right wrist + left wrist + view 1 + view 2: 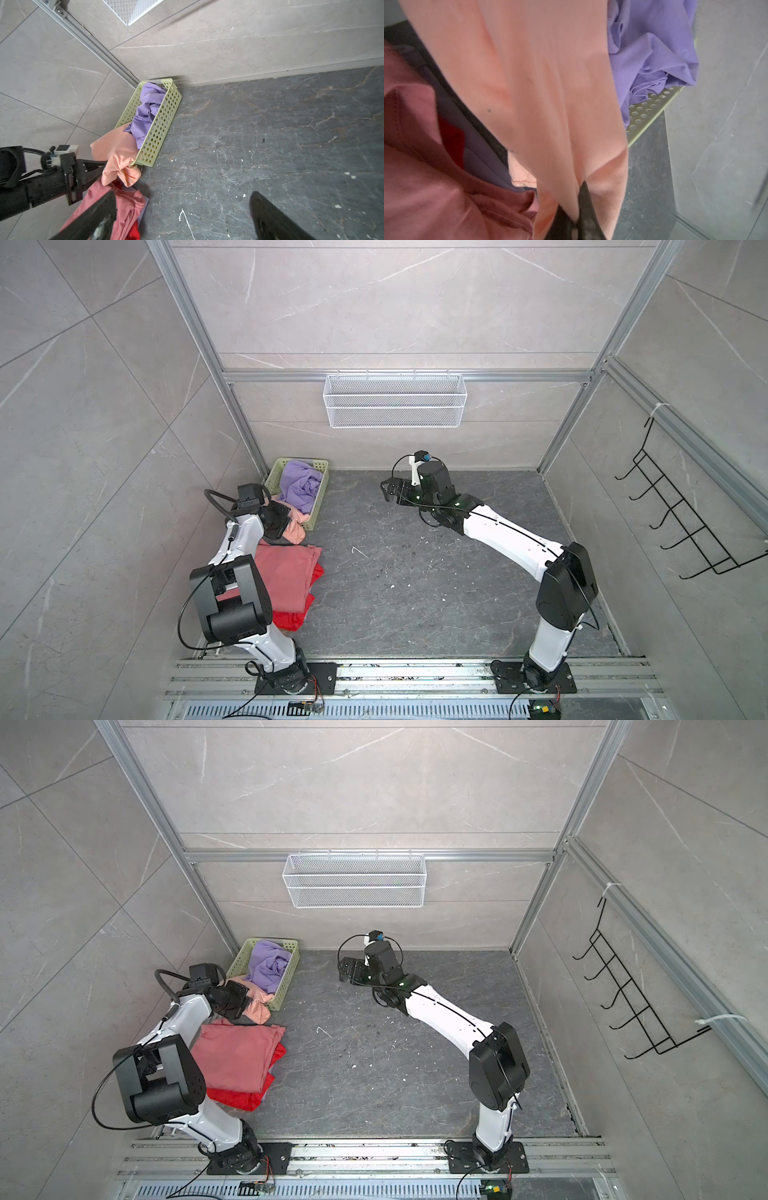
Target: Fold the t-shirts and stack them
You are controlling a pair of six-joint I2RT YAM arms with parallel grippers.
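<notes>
Left gripper [102, 166], clamped on a bunched fold of the peach tee [118, 149], which drapes lengthwise out over the basket [166, 116] at its robot-side end; the lavender tee [147, 108] lies inside the basket. Right gripper [390, 489], spread wide and empty, hangs well apart from the basket. The peach tee's print is hidden.

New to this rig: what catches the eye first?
The left gripper is shut on a peach-pink t-shirt hanging out of the pale green basket in the far left corner, with a crumpled lavender t-shirt inside. Nearer, a dusty rose t-shirt lies folded atop a red t-shirt.
</notes>
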